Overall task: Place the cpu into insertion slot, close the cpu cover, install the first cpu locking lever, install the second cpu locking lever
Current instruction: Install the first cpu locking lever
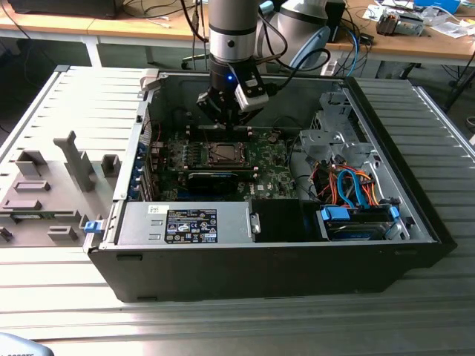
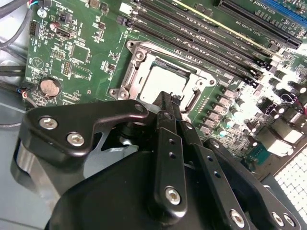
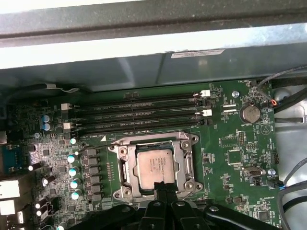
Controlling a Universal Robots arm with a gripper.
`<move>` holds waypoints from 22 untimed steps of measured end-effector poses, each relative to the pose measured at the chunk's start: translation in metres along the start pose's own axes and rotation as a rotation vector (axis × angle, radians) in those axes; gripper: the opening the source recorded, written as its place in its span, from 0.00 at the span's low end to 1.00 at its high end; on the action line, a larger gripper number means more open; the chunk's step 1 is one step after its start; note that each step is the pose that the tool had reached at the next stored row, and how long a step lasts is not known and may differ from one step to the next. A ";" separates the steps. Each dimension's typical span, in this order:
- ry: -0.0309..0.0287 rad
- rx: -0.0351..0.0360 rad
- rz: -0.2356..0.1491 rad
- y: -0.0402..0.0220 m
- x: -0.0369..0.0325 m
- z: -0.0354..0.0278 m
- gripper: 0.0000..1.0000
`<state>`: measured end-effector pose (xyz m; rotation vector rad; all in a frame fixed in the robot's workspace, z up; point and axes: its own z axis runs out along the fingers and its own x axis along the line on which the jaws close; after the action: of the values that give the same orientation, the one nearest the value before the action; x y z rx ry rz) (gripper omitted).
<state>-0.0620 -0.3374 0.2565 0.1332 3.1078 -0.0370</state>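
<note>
The cpu (image 3: pixel 154 165) lies flat in the insertion slot (image 3: pixel 125 167) on the green motherboard (image 3: pixel 235 153), its pale face showing in both wrist views. My gripper (image 3: pixel 164 188) hangs above the socket, its fingers pressed together with nothing between them. In the exterior view my arm (image 1: pixel 231 33) reaches down into the open computer case (image 1: pixel 297 274), which rests on a ribbed grey metal table (image 1: pixel 237 319); wooden desks (image 1: pixel 445 48) strewn with cables stand behind, and a grey fixture block (image 1: pixel 52 185) sits on the exterior view's left.
</note>
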 end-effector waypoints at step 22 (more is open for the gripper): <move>-0.0024 -0.0122 -0.117 -0.0001 0.0001 0.0001 0.11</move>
<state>-0.0622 -0.3375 0.2564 -0.0483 3.1090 -0.0209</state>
